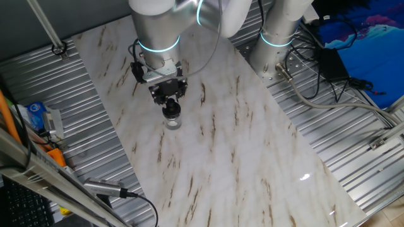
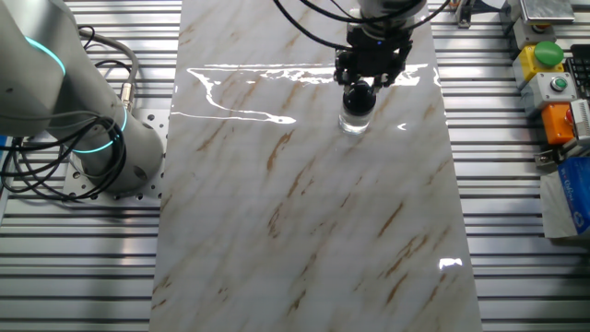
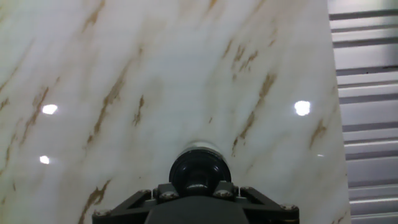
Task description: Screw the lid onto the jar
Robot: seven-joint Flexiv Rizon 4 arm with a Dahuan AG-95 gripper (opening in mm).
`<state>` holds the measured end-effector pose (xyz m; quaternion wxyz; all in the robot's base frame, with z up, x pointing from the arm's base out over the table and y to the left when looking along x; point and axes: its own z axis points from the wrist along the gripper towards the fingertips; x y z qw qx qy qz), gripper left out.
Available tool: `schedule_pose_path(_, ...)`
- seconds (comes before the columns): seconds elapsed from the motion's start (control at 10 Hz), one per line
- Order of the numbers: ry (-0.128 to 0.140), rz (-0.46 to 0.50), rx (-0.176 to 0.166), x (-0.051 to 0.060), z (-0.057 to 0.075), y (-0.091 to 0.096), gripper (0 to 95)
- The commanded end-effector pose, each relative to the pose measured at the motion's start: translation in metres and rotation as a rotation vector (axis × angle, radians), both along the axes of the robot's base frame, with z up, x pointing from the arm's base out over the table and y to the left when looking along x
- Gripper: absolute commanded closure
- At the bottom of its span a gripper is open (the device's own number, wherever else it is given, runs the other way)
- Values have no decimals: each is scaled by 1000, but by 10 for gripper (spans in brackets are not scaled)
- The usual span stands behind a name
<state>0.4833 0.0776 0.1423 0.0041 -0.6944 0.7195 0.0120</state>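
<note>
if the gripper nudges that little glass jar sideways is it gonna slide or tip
Neither while the gripper holds it up; once set down, probably slide first: the jar is held above a glossy marble-look table, which looks slick. It looks short and narrow, so likely light and easily shifted. If the gripper then pressed at the black lid, a push that high could also tip it.

One fixed view looks down steeply from high beside the desk (image 1: pixel 252 164), with the arm's base (image 1: pixel 278 44) at its upper right and the jar (image 1: pixel 172 120) left of centre, at middling range. The other fixed view looks down from the opposite side: here the base (image 2: pixel 111 152) sits at left and the jar (image 2: pixel 355 120) near the top. Both share the marble desk (image 2: pixel 304 231) around the jar. The hand view sits very close above the jar (image 3: pixel 200 149), looking along the end effector (image 3: pixel 199 194), the marble desk (image 3: pixel 155 74) beyond filling most of it.
</note>
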Motion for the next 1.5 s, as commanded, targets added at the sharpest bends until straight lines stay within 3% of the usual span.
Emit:
schedule_pose_path(0.1, -9, -68, -9, 0, 0, 0, 950)
schedule_pose_path(0.4, -15, -97, -3, 0, -2, 0, 950)
schedule_pose_path(1.0, -5, -293, -4, 0, -1, 0, 950)
schedule_pose_path(1.3, -6, -393, 1, 0, -1, 0, 950)
schedule_pose_path(1.5, -18, -535, 17, 1, -2, 0, 950)
